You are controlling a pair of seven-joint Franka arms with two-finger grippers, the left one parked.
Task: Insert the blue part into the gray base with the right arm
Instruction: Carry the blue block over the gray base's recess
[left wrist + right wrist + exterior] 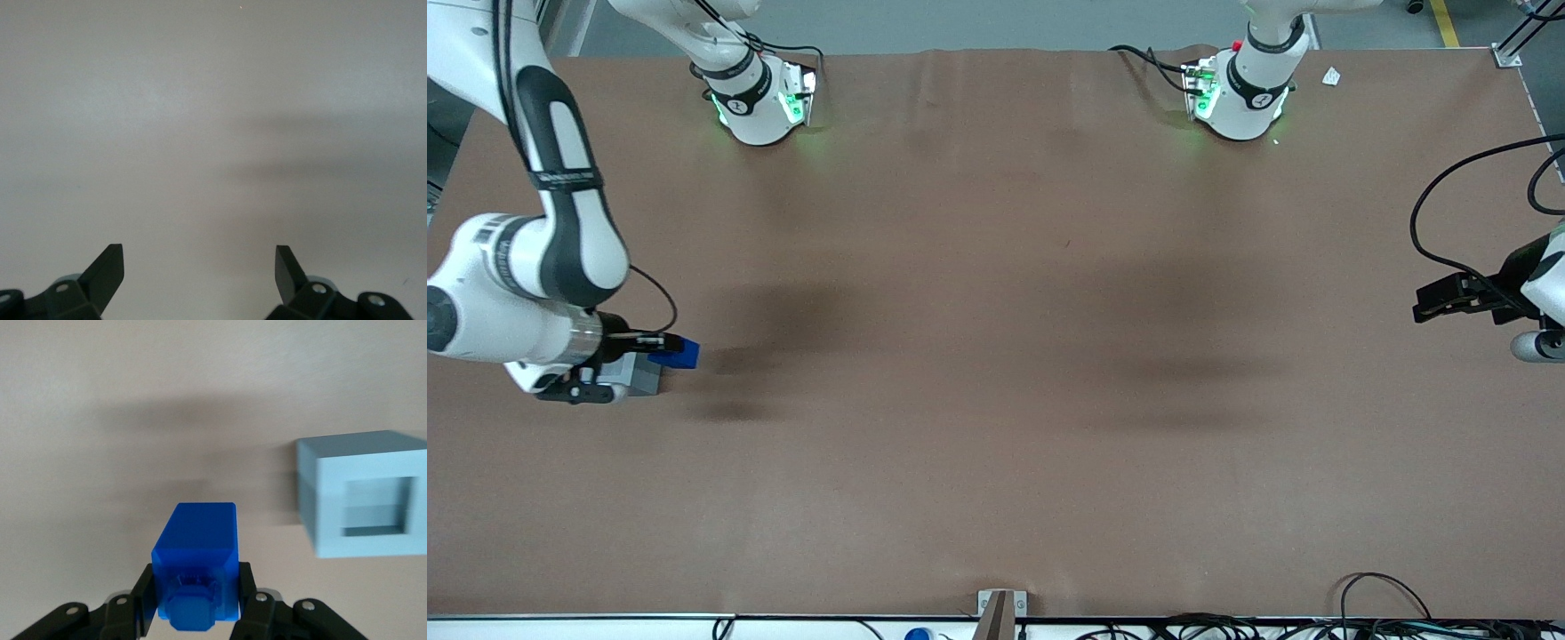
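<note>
While clamped on the blue part (195, 547), tool (195, 600) aloft beside the gray base (363, 495), recess vacant.

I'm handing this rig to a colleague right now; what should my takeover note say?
Gripper: shut on the blue part, held above the table at the working arm's end.
Gray base: on the table beside the held part, recess facing up and empty.
Done: blue part picked up.
Left: align the part over the recess, lower it in, release.
</note>
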